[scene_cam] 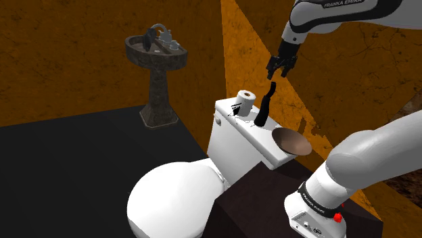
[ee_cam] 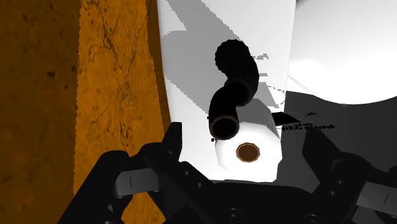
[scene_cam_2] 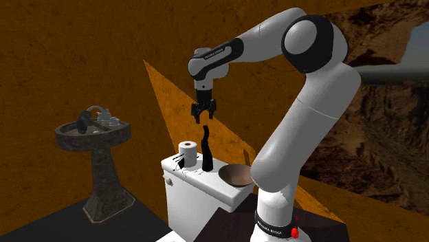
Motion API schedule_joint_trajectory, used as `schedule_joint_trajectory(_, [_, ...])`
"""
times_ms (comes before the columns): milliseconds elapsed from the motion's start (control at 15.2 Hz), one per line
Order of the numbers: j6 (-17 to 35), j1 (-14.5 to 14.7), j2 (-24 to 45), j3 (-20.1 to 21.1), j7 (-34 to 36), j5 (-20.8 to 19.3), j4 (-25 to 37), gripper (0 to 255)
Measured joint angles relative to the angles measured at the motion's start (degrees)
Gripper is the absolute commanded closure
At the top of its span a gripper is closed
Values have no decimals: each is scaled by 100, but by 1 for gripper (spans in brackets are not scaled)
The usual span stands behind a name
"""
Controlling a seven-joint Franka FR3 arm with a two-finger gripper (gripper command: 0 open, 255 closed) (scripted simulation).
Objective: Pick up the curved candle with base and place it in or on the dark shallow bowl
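Note:
A black curved candle (scene_cam: 265,108) stands upright on its base on the white toilet tank (scene_cam: 238,138). My gripper (scene_cam: 278,71) hangs open just above the candle's top, apart from it. The dark shallow bowl (scene_cam: 292,141) rests on the tank lid's end nearest the stand, beside the candle. In the second exterior view the gripper (scene_cam_2: 203,117) is over the candle (scene_cam_2: 205,148), and the bowl (scene_cam_2: 236,175) sits to its right. The wrist view looks down on the candle (ee_cam: 232,86) ahead of the open gripper (ee_cam: 243,137); nothing is between the fingers.
A white toilet roll (scene_cam: 245,100) stands on the tank close behind the candle. The toilet's white lid (scene_cam: 172,203) lies below the tank. A dark pedestal sink (scene_cam: 157,51) stands at the shoulder view's left. An orange wall (scene_cam: 324,88) runs right behind the tank.

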Motion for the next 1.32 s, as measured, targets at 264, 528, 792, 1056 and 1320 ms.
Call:
schedule_joint_trajectory(264, [295,-49,166,-90,-43,-66,-118,0])
schedule_joint_trajectory(528, [622,-60,258,-134,-39,-84,-352,0])
schedule_joint_trajectory(792, [671,-62,268,-141,-41,-88,-388,0])
schedule_joint_trajectory(1056, [673,-62,268,-142,-41,-88,-390,255])
schedule_joint_trajectory(1320, [674,-62,268,-141,-41,-88,-389,255])
